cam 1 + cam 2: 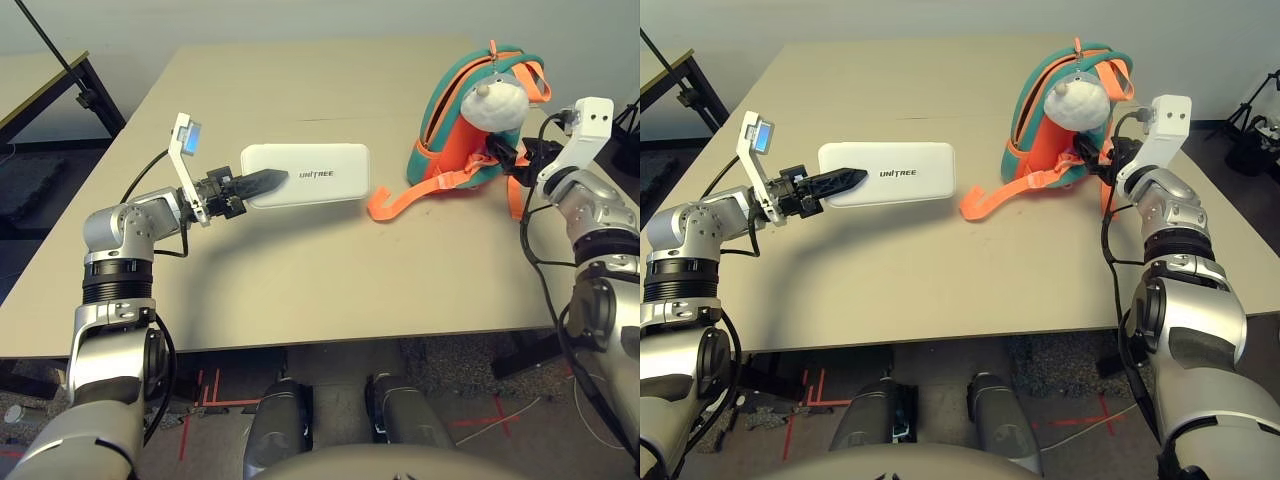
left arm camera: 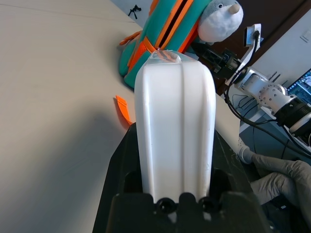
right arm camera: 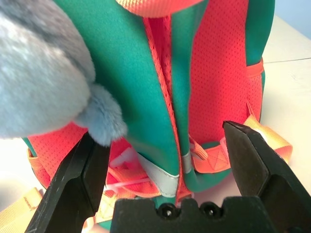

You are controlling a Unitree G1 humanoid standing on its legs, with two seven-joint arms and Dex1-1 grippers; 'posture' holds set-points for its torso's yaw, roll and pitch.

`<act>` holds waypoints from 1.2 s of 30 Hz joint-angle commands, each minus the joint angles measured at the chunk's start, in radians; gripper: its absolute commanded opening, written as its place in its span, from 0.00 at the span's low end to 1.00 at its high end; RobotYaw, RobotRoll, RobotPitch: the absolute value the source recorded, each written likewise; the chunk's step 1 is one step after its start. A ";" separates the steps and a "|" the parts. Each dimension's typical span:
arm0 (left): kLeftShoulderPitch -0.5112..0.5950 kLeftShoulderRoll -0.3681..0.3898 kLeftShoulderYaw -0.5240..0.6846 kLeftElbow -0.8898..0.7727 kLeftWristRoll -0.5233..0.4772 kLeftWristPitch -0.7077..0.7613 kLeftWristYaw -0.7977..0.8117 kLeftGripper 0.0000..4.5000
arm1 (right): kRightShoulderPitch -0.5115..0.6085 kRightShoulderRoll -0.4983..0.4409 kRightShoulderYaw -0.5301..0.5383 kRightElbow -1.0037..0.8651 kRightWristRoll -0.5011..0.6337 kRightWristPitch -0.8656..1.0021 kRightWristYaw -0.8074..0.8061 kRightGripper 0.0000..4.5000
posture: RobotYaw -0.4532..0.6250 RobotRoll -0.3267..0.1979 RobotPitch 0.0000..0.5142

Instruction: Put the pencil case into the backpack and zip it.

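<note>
The tan table carries the backpack. At its far right side the backpack stands upright, teal with orange panels, a loose orange strap trailing from its base onto the table toward the middle. A grey-white plush toy hangs against the backpack's upper right part. The pencil case, flat and white with dark lettering, is left of the backpack and well apart from it, its long side running left to right; its shadow falls on the table below it. The left claw is clenched on the case's left end, one black finger lying over its top face. The right claw is released, its two fingers spread either side of the backpack's teal shoulder straps, just beside the plush toy.
</note>
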 commanded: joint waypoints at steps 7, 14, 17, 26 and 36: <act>-0.001 0.006 0.019 -0.020 -0.033 0.000 -0.005 0.30 | -0.015 0.017 0.008 0.025 -0.005 -0.017 0.014 0.52 | 0.32 0.62 0.07; 0.001 0.010 0.015 -0.023 -0.036 0.002 -0.006 0.30 | -0.010 0.020 0.008 0.032 -0.008 -0.025 0.009 0.00 | 0.32 0.62 0.07; -0.003 0.011 0.010 -0.016 -0.034 -0.001 -0.010 0.30 | -0.008 0.022 0.009 0.031 -0.009 -0.028 0.010 0.00 | 0.31 0.62 0.06; -0.014 0.012 -0.008 0.004 -0.022 -0.009 -0.023 0.30 | 0.006 0.025 0.029 -0.063 0.000 -0.026 0.077 0.00 | 0.31 0.62 0.04; -0.043 0.026 -0.023 0.043 -0.006 -0.027 -0.040 0.30 | 0.126 0.033 0.053 -0.445 0.096 0.159 0.226 0.00 | 0.30 0.62 0.05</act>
